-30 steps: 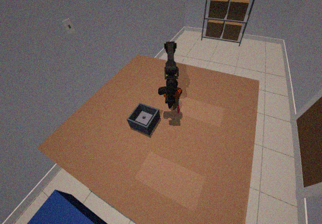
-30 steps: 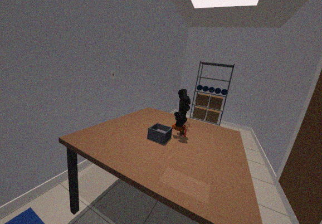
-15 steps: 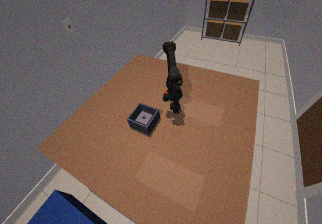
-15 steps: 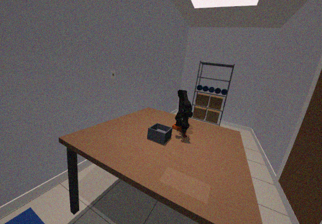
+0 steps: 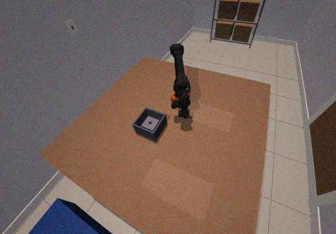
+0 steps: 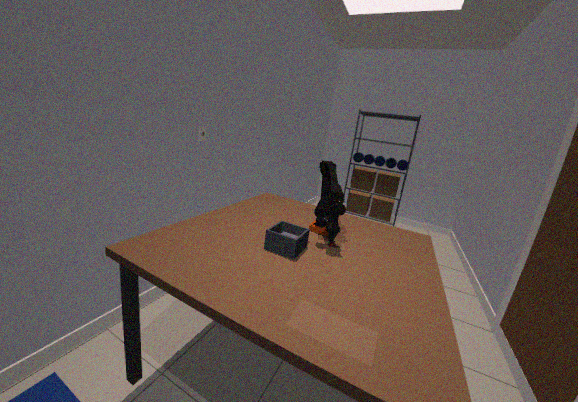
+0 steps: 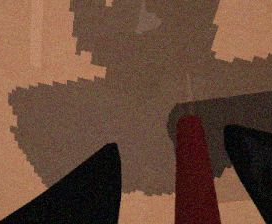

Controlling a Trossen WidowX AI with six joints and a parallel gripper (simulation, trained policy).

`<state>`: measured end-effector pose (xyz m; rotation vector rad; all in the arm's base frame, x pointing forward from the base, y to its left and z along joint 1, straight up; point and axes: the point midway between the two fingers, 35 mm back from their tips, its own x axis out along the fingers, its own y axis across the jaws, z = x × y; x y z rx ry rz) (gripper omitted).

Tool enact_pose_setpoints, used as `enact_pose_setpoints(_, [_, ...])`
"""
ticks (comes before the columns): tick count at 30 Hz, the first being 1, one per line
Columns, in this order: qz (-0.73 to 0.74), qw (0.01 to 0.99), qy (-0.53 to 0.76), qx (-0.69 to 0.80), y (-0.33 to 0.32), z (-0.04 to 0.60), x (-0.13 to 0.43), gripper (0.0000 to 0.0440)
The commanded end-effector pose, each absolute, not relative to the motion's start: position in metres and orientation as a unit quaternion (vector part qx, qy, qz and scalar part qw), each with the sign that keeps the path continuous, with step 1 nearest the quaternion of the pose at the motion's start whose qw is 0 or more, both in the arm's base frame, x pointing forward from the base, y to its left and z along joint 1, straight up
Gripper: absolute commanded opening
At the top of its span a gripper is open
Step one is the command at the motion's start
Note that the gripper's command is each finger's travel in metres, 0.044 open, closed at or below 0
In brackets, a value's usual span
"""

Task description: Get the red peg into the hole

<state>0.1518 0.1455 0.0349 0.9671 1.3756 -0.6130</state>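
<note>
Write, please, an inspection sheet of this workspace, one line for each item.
Surface: brown tabletop, with pale patches and shadows.
Job's things: red peg between the gripper's fingers, gaps visible; open box beside the arm, hole in its bottom plate not filled.
Clutter: nothing seen.
Gripper: partly open, over the table.
Cables: nothing seen.
Surroundings: shelf rack, blue object, wall outlet.

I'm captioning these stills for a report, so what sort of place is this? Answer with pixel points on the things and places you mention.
Probably a storeroom or small workshop: a rack [image 5: 214,19] [image 6: 352,163] holding boxes stands by the far wall, and a robot arm [image 5: 180,68] [image 6: 328,188] works on a wooden table [image 5: 110,144] [image 6: 215,263].
</note>
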Motion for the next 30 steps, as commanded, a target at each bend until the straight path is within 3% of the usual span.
enact_pose_setpoints(1, [-0.263,0.62,0.609,0.419,0.147,0.034,0.151,0.0115])
enact_pose_setpoints(5, [-0.264,0.61,0.619,0.419,0.146,0.033,0.15,0.0024])
enact_pose_setpoints(20, [-0.214,0.687,0.575,0.389,0.137,0.091,0.187,0.0023])
enact_pose_setpoints(30, [-0.216,0.72,0.531,0.392,0.119,0.137,0.225,0.0])
